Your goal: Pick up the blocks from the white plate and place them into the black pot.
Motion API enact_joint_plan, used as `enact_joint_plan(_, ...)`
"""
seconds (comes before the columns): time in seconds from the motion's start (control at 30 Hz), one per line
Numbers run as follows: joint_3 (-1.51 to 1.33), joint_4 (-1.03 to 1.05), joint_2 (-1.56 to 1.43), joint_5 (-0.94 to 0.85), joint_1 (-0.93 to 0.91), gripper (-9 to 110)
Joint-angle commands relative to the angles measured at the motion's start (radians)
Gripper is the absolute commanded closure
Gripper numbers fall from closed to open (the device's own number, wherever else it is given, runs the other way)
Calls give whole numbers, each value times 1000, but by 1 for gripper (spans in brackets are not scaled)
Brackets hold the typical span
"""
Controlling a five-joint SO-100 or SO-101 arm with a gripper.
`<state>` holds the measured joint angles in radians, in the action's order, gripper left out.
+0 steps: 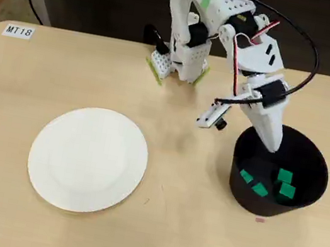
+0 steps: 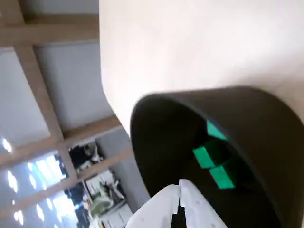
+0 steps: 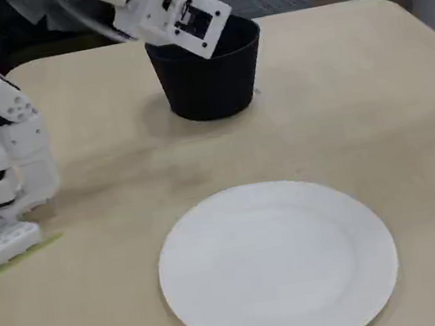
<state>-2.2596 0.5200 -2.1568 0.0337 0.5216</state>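
Hand (image 1: 271, 144) lowered over the rim of the black pot (image 1: 311, 163), white fingers pressed together to a thin seam in the wrist view, clenched on nothing visible. Fingertips (image 2: 180, 190) hanging inside the pot's mouth, above the green blocks (image 1: 285, 176) and apart from them. Four blocks on the pot's floor in the overhead view: one toward the pot's left wall (image 1: 246, 176), one just beside it nearer the front (image 1: 260, 189), two close together toward the right (image 1: 287, 191). Only three visible in the wrist view (image 2: 204, 157), the rest hidden by the wall. White plate (image 1: 88, 158) bare, well to the left of the pot in the overhead view, nearer the camera than the pot in the fixed view (image 3: 278, 266). Pale wooden tabletop (image 1: 184, 229) under both, arm base (image 1: 177, 62) at its far edge behind the pot's left side, small label reading MT18 (image 1: 19, 30) far left of the pot. Dark floor beyond the tabletop.
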Motion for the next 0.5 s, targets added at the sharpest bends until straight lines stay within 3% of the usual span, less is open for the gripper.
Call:
enact_joint_plan(0.0, 94, 74, -35, 0, -133, 104)
enact_joint_plan(0.23, 92, 176, -86, -21, -400, 104)
enact_joint_plan(0.47, -94, 256, -313, -54, -479, 104)
